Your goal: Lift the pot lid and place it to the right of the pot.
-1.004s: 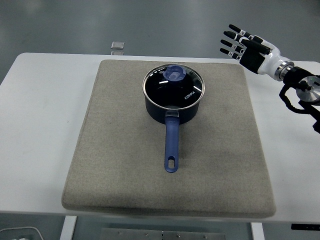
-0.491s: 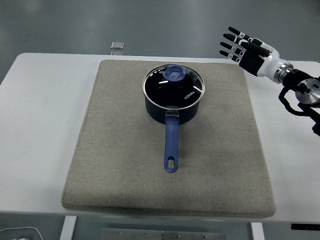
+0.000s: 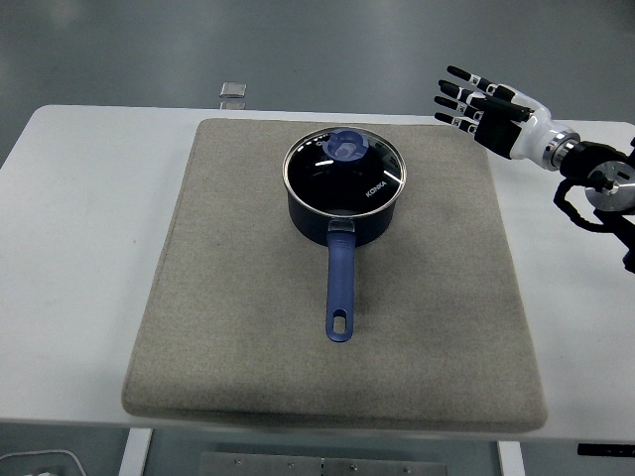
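Right hand [image 3: 484,106] open, fingers spread, empty, above the mat's far right corner, well apart from the lid [image 3: 344,170], which sits closed on the pot [image 3: 342,213] at the far centre of the grey mat [image 3: 238,327] on the white tabletop [image 3: 79,248].

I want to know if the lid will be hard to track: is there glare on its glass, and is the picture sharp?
Head view: small white glare streaks sit on the glass lid, mostly near its rim; its blue knob and the pot are sharp. Lighting is even, shadows soft. The right hand looks crisp too.
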